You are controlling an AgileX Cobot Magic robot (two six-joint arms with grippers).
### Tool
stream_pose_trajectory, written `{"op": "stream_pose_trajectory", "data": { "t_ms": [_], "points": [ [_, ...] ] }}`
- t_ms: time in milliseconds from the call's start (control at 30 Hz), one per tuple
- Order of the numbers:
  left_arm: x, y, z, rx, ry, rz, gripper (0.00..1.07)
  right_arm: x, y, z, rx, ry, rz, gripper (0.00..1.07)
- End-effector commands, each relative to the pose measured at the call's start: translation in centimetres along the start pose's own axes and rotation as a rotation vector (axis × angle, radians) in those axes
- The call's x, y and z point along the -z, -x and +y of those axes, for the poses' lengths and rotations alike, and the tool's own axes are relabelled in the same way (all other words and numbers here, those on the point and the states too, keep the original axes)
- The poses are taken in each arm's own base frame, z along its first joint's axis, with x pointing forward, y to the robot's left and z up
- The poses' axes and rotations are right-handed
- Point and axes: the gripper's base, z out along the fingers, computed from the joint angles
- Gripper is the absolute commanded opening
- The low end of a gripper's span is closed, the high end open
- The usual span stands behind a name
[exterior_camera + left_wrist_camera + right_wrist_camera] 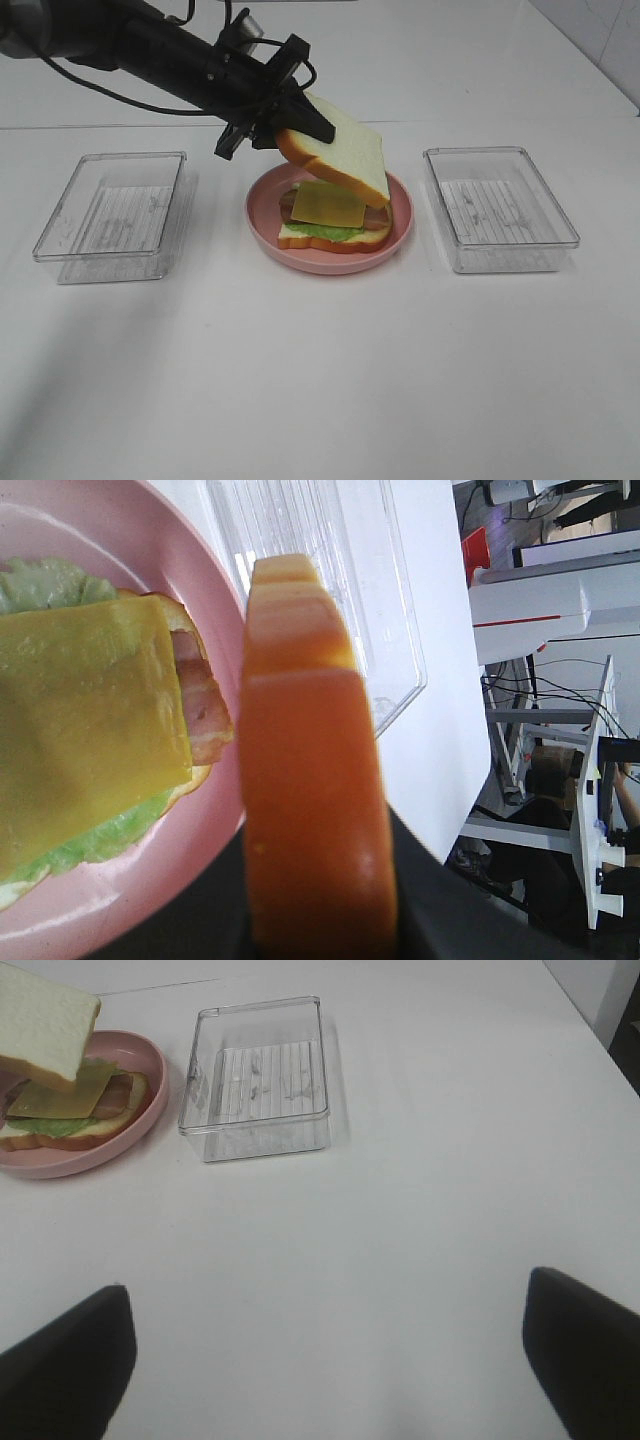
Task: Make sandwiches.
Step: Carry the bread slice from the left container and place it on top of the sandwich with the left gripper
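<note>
On the left of the table sits a clear plastic tray (110, 215), well apart from anything in play. Over its far right corner the left arm reaches in from the far left, and the left gripper (285, 128) is clamped on one crust edge of the top bread slice (340, 150), holding it in the air.

That slice hangs tilted, its gripped end high and to the left, its free end dipping down to the right. It sits just above and slightly beyond the open stack on the pink plate (400, 235) in the middle of the table. On the plate, bottom bread (330, 240), green lettuce (325, 231), bacon (375, 217) and the yellow cheese slice (328, 203) lie uncovered.

So the move ahead, as I judge it, turns on one thing: the stack lies below and a little nearer than the held slice, so the slice must come down, toward the near side, and level out to cover the cheese squarely.

Further right stands a second clear tray (498, 208). The right gripper (325, 1360) is well off on that side, its fingers (65, 1355) spread wide and empty over bare table; the left arm is plainly the nearer one.
</note>
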Motion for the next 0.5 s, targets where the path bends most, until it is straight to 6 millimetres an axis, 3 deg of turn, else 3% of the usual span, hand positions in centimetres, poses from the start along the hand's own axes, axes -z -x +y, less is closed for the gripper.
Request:
{"op": "stream_pose_trajectory", "data": {
  "t_ms": [33,500],
  "points": [
    [-0.6,0.0,-0.1,-0.002,-0.011,-0.015,0.00,0.3,-0.2,0.0,0.000,0.002,-0.039,0.98],
    [-2.6,-0.6,2.5,0.041,0.012,0.025,0.00,0.3,-0.2,0.0,0.000,0.002,-0.039,0.98]
  ]
}}
